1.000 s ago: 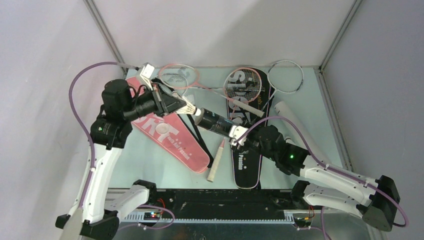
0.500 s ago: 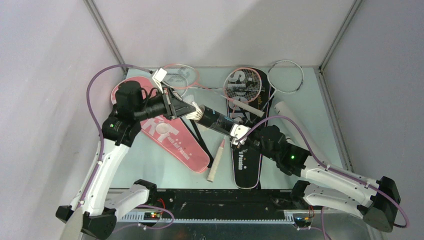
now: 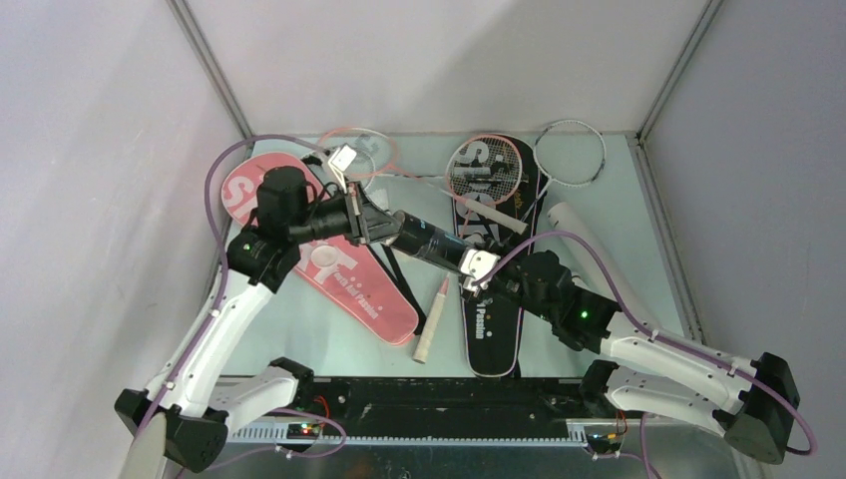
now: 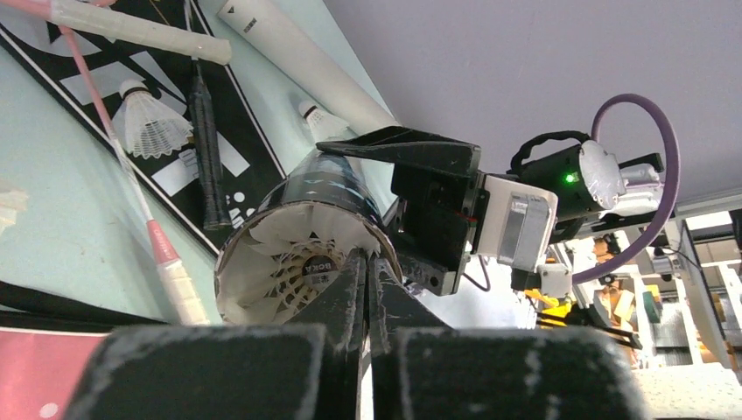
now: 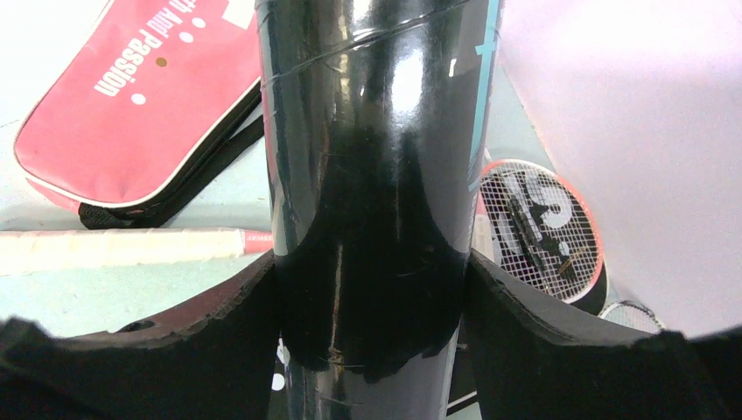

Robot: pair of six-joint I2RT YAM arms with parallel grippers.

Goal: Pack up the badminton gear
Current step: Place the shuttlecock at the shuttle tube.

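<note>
My right gripper (image 3: pixel 477 267) grips a black shuttle tube (image 3: pixel 429 242) and holds it slanted above the table; in the right wrist view its fingers (image 5: pixel 262 297) clamp the tube (image 5: pixel 367 175) on both sides. My left gripper (image 3: pixel 377 225) is at the tube's open end. In the left wrist view its jaws (image 4: pixel 366 258) are shut at the feather rim of a white shuttlecock (image 4: pixel 289 262) that sits inside the tube's mouth (image 4: pixel 341 188). Two loose shuttlecocks (image 4: pixel 149 122) (image 4: pixel 319 118) lie below.
A pink cover (image 3: pixel 329 264) lies at the left and a black cover (image 3: pixel 494 299) in the middle with a racket head (image 3: pixel 486 170) on it. A pink racket (image 3: pixel 354 150), a white racket (image 3: pixel 571 155) and a white tube (image 3: pixel 589 249) lie behind and right. A racket handle (image 3: pixel 431 324) lies in front.
My left arm has moved right and carried the shuttlecock from outside the tube into its mouth. The right gripper has kept the tube almost still.
</note>
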